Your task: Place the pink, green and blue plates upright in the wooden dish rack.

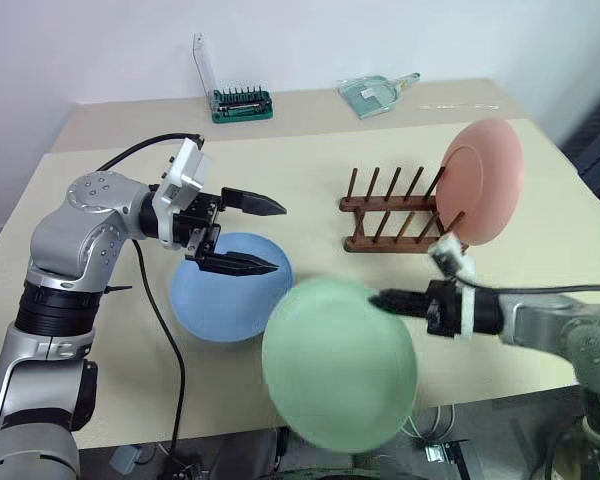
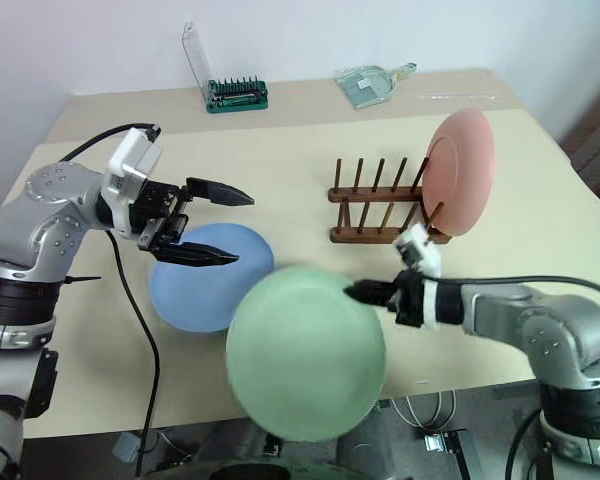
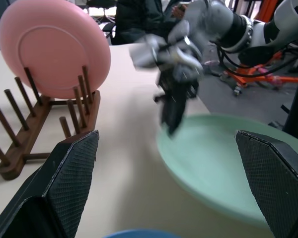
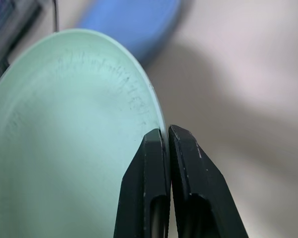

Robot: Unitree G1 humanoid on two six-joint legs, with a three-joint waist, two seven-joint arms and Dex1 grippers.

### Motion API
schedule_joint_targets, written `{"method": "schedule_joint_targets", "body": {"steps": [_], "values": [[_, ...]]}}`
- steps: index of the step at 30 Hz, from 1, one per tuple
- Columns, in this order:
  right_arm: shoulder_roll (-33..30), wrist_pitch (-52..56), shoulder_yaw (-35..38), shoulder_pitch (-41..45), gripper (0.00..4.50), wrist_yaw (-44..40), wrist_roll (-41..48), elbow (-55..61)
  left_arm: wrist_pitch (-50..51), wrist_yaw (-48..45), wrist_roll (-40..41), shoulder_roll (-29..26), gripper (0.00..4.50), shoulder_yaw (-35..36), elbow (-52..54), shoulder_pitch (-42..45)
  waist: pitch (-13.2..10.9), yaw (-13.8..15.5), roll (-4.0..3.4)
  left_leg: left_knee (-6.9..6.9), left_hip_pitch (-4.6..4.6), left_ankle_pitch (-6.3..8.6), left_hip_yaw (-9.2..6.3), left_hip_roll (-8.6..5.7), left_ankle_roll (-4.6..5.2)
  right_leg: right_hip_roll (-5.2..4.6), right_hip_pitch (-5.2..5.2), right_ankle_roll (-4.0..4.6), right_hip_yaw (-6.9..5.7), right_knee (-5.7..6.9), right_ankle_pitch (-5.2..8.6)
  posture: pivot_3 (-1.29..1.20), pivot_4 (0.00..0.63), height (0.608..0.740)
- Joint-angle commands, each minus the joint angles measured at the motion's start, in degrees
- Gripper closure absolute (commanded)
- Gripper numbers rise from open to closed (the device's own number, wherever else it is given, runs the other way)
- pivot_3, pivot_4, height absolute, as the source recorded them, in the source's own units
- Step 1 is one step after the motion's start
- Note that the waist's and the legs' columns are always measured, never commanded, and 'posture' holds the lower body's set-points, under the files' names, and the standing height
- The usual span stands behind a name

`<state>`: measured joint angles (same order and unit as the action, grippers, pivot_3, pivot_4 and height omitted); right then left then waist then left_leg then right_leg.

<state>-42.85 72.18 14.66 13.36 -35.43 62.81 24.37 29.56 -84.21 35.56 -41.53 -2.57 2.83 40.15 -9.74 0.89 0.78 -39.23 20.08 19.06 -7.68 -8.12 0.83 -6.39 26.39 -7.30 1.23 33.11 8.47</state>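
Note:
The green plate (image 1: 338,363) hangs tilted over the table's front edge, pinched at its rim by my right gripper (image 1: 388,300), which is shut on it; the right wrist view shows both fingers (image 4: 154,168) clamped on the rim. The pink plate (image 1: 482,182) stands upright at the right end of the wooden dish rack (image 1: 388,212). Flat on the table lies the blue plate (image 1: 225,292), left of the green one. My left gripper (image 1: 276,236) hovers open high above the blue plate's far edge, holding nothing.
A green bit holder (image 1: 241,103) with a raised clear lid stands at the back of the table. A clear dustpan-like scoop (image 1: 373,93) lies at the back right. A black cable (image 1: 162,320) runs across the table's left front.

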Motion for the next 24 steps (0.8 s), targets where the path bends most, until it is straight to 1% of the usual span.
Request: {"method": "schedule_joint_targets", "body": {"steps": [1,3,7,8,10,11,12,15,18,21,24], "values": [[0.23,0.65,3.42,1.02,4.40,1.27,4.63,-0.35,-0.87,0.10,0.19,-0.06,0.00,1.09,0.24,1.10,0.00,-0.01,0.00,0.00,0.03,0.00,0.00,0.00,0.00,0.00,0.01,0.00,-0.01,-0.01,0.00,0.00,0.150,0.740],[-0.24,0.33,4.29,1.16,4.40,1.42,5.74,-0.40,-0.98,0.20,0.10,0.14,0.00,1.01,-0.13,1.43,0.00,-0.10,0.00,0.00,0.05,0.00,0.00,-0.01,0.00,-0.01,0.04,0.00,-0.01,-0.01,0.00,0.00,0.150,0.740],[-1.33,-1.50,4.22,0.26,4.40,0.52,4.68,0.03,-1.31,0.35,-0.24,0.39,0.00,0.89,-0.61,1.72,0.00,-0.10,0.00,0.00,0.06,0.00,0.01,-0.01,0.00,-0.01,0.06,0.00,0.00,0.00,0.00,0.00,0.150,0.740],[-3.05,-3.47,3.40,-0.87,4.40,0.06,0.81,-0.68,-1.79,0.91,-0.72,0.72,0.00,0.87,-0.97,1.92,0.00,-0.11,0.00,0.00,0.06,0.00,0.01,-0.01,0.00,-0.01,0.06,0.00,0.00,0.00,0.00,0.00,0.150,0.740],[-10.04,-8.67,0.31,-5.89,4.40,-1.33,-10.21,-2.53,-1.77,1.31,-0.78,0.89,0.00,1.01,-1.13,2.16,0.00,0.11,0.00,-0.01,0.08,0.00,0.02,-0.01,0.00,-0.02,0.06,-0.01,-0.01,0.00,0.00,0.00,0.150,0.740],[-12.38,-10.75,-0.79,-7.64,4.40,-1.73,-13.82,-3.17,-1.66,1.33,-0.68,0.86,0.00,1.09,-1.08,2.17,0.00,0.21,0.00,-0.01,0.09,0.00,0.01,-0.06,0.01,-0.05,0.06,-0.01,-0.03,0.00,0.00,0.00,0.150,0.740],[-12.83,-10.94,0.38,-8.49,4.40,-2.12,-13.71,-3.74,-1.70,1.25,-0.69,0.80,0.00,1.04,-0.92,1.96,0.00,0.22,0.01,-0.02,0.10,0.01,0.02,-0.10,0.02,-0.06,0.07,-0.02,-0.05,0.00,0.00,0.00,0.150,0.740],[-12.94,-12.13,2.66,-9.18,4.40,-2.53,-14.37,-5.38,-1.86,1.21,-0.82,0.85,0.00,0.90,-0.78,1.61,-0.01,-0.43,-0.08,-0.03,0.10,0.01,0.06,-0.08,0.02,-0.07,0.08,-0.02,-0.02,0.00,0.00,0.00,0.150,0.740],[-13.93,-14.04,2.36,-10.62,4.40,-3.95,-17.10,-5.52,-1.82,1.25,-0.89,0.99,0.00,0.89,-0.77,1.62,0.00,-0.46,-0.12,0.01,0.03,-0.01,0.12,0.04,-0.01,-0.01,0.09,-0.01,0.03,0.05,0.00,0.00,0.150,0.740],[-11.49,-14.28,4.49,-10.19,4.40,-0.99,-18.40,-6.58,-1.64,1.23,-0.88,1.08,0.00,0.74,-0.72,1.63,0.00,-0.14,-0.11,0.00,0.04,-0.01,0.12,0.03,-0.01,0.00,0.07,-0.01,0.03,0.04,0.00,0.00,0.150,0.740],[-9.53,-11.54,7.88,-9.99,4.40,1.18,-16.56,-7.12,-1.55,1.28,-0.84,1.05,0.00,0.79,-0.72,1.63,-0.01,0.03,-0.11,-0.01,0.06,0.00,0.10,0.00,-0.01,-0.03,0.07,-0.01,0.03,0.02,0.00,0.00,0.150,0.740]]}}
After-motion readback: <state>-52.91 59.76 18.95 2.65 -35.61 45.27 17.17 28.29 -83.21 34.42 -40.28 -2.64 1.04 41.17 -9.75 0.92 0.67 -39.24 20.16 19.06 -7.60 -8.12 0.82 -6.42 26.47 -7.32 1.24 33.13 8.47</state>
